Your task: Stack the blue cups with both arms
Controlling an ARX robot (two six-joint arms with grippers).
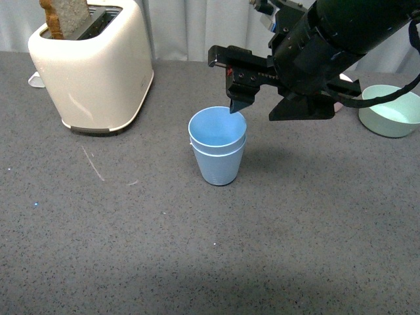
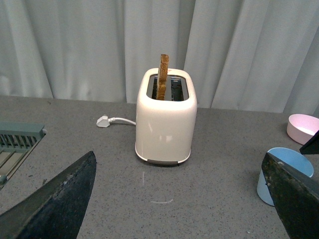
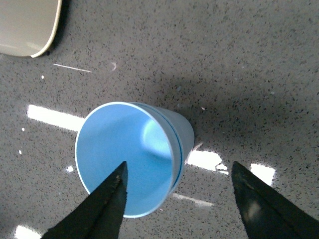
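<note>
Dark grey speckled tabletop (image 1: 131, 249), pale pleated curtains (image 2: 75, 45) behind, bright light reflections on the surface

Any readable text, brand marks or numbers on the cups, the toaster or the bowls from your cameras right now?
None readable in any view.
Blue cups: plain, no print.
Toaster: no brand or label visible on the faces shown.
Green bowl and pink bowl: unmarked.
Right pincer: no legible marking.
</note>
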